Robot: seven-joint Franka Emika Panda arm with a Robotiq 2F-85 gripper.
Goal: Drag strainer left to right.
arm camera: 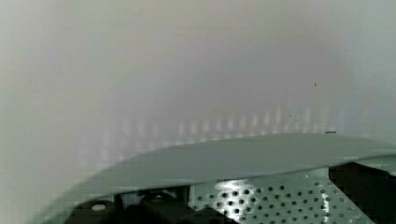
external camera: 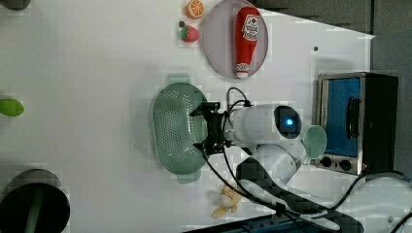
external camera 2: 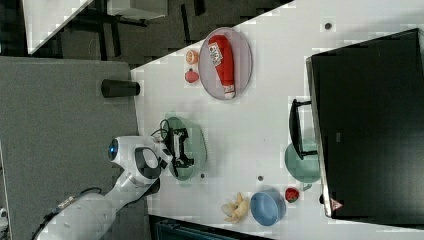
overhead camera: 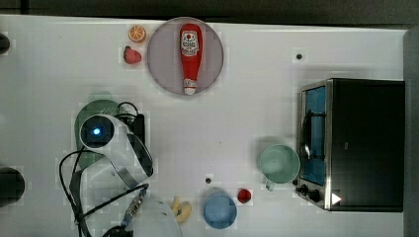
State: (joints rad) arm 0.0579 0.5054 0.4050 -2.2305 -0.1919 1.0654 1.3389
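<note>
- Strainer point(external camera: 172, 128), a pale mint-green oval plastic colander with many small holes and flat rim tabs, sits on the biggest thing in view, a white table point(overhead camera: 237, 113). It lies in the top view's left half, well apart from the other dishes.
- A black and silver toaster oven point(overhead camera: 365, 143) with a blue-tinted glass door stands at the top view's right edge.
- The white robot arm point(overhead camera: 113, 148) reaches over the strainer and hides most of it in the top view.
- In the left view the strainer's bowl opens upward, and the arm comes in over the rim on the left view's right.
- A round grey plate point(overhead camera: 158, 59) lies near the top view's upper edge, with a red plastic ketchup bottle point(overhead camera: 190, 54) lying flat on it.
- A round pale green mug point(overhead camera: 279, 164) with a handle stands just beside the oven door.
- A round blue bowl point(overhead camera: 220, 210) sits near the top view's lower edge.
- The black gripper point(external camera: 197, 128) hangs just inside the strainer's rim. Its fingers are spread wide and clasp nothing; the wrist view shows the perforated bowl between them.
- A yellow peeled toy banana point(overhead camera: 182, 210) lies just beside the blue bowl.
- A red toy strawberry point(overhead camera: 132, 55) and an orange slice point(overhead camera: 137, 33) lie just beside the plate.
- A small red round piece point(overhead camera: 244, 195) sits between bowl and mug.
</note>
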